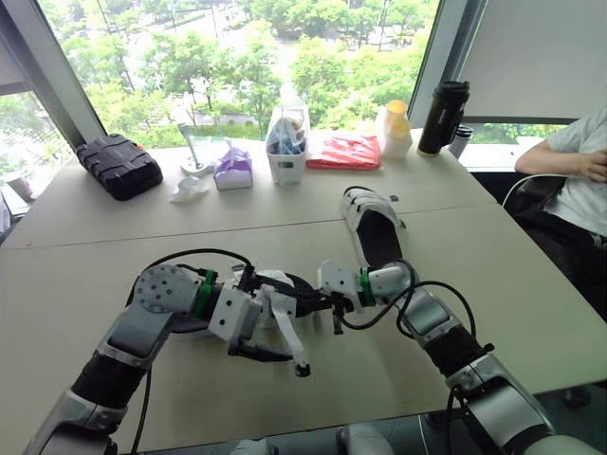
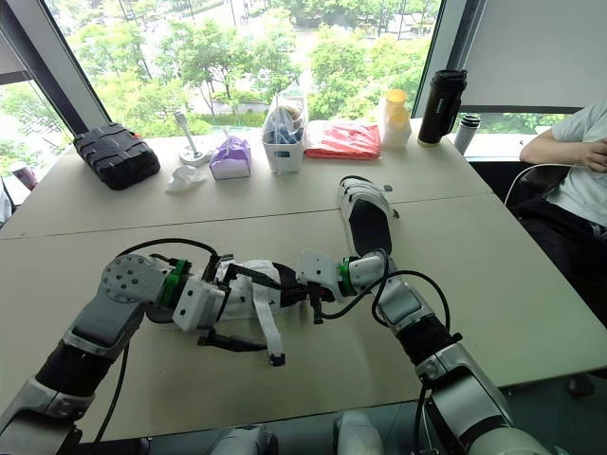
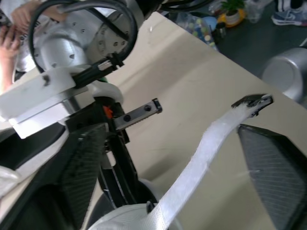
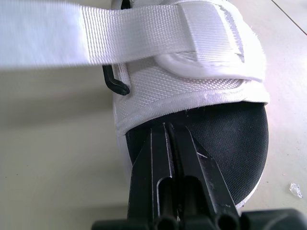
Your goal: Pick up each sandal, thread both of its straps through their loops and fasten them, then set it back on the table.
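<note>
Counter (image 1: 493, 284): the second sandal (image 1: 372, 226) lies flat on it, well apart from the work. The working sandal (image 1: 275, 284) sits near the front edge, between both hands. Its strap (image 3: 201, 158) hangs unfastened with the black tip free. The loop (image 4: 116, 82) stands at the side of the upper.

Judgement: threading is the step in hand. Recommended: the left takes the strap close to its tip and feeds it squarely into the loop, untwisted, while the right steadies the sandal.

Left hand (image 3: 172, 143): released, fingers spread either side of the strap. Right hand (image 4: 168, 128): clenched, tips at the upper's edge; whether they nip fabric is unclear. Both forearms angle inward.
</note>
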Action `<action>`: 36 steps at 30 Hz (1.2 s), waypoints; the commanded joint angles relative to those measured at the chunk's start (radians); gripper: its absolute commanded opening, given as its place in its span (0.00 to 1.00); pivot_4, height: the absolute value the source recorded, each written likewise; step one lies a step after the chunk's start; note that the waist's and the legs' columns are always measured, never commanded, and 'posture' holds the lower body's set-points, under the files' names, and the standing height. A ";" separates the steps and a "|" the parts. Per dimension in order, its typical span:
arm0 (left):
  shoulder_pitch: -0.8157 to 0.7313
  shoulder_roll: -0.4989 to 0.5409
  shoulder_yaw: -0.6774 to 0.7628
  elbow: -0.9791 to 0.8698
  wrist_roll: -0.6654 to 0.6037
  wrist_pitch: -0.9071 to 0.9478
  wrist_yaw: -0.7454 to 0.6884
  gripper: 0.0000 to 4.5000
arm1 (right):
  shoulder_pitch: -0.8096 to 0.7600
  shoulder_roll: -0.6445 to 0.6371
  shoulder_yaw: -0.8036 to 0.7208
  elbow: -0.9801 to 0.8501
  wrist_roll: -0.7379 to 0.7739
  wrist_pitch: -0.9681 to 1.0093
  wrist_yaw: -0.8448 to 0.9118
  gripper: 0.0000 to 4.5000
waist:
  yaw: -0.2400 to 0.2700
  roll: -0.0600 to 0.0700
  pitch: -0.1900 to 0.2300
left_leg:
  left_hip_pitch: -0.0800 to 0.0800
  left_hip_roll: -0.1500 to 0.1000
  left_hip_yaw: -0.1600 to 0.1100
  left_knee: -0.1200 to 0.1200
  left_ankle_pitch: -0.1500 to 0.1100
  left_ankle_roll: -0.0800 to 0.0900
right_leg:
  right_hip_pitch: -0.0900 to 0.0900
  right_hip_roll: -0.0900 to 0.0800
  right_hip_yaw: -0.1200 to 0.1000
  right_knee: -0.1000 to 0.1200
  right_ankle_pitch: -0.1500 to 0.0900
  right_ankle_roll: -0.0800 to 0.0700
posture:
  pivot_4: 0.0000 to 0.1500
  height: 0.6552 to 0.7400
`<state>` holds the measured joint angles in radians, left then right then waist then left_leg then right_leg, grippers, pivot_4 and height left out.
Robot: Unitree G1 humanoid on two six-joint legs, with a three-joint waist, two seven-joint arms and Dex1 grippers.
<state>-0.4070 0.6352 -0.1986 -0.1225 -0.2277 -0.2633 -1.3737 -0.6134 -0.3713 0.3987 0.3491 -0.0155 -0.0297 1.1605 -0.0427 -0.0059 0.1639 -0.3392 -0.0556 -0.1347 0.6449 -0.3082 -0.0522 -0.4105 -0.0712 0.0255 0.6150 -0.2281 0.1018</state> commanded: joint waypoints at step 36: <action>0.504 -0.147 0.236 -0.290 -0.695 1.070 0.706 0.99 | 0.002 -0.002 0.052 0.089 -0.051 -0.001 0.019 0.00 | 0.000 0.003 0.002 | 0.001 0.001 -0.002 0.000 -0.002 0.003 | 0.001 0.001 -0.001 0.000 0.001 -0.001 | 1.00 1.00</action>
<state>0.1059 0.4967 0.0494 -0.4182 -0.9266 0.8023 -0.6784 -0.6440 -0.3650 0.4091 0.3946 -0.0168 -0.0636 1.1782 -0.0431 -0.0028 0.1663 -0.3380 -0.0548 -0.1366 0.6451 -0.3101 -0.0493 -0.4094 -0.0701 0.0244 0.6150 -0.2279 0.0999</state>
